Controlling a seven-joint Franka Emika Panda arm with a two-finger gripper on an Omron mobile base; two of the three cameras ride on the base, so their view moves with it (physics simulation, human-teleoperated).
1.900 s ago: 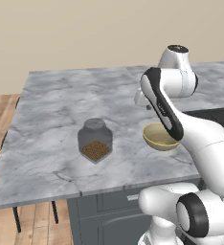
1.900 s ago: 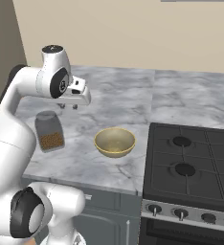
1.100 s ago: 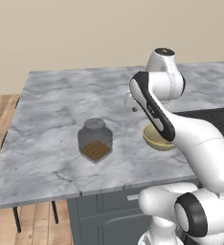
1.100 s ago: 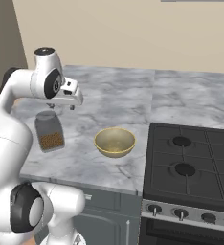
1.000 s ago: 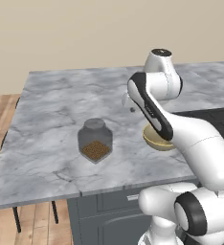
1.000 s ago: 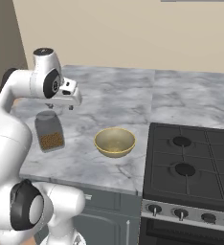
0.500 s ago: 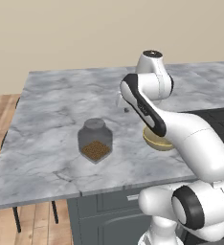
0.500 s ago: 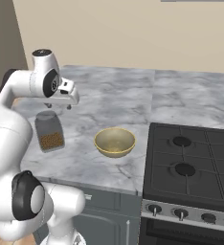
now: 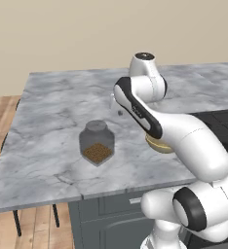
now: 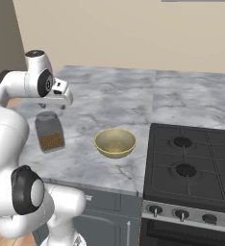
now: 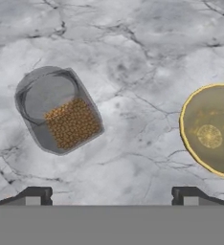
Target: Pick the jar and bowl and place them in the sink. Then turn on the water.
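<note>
The jar (image 9: 97,143) (image 10: 49,132) (image 11: 59,110), clear glass with a grey lid and brown granules, stands upright on the marble counter (image 9: 52,112). The yellowish bowl (image 10: 115,142) (image 11: 212,129) sits on the counter to its right; in the left base view my arm covers most of the bowl (image 9: 160,146). My gripper (image 9: 115,107) (image 10: 52,104) (image 11: 111,196) hangs open above the counter, just behind and above the jar, and holds nothing. The sink and the water are out of view.
A black stove (image 10: 191,163) (image 9: 218,119) with several burners adjoins the counter on the right. The counter's front edge (image 10: 85,180) runs close to the jar and bowl. Bare marble stretches behind and left of the jar.
My arm has swung left across the counter, from near the bowl to above the jar. The jaws stayed open. Jar and bowl have not moved.
</note>
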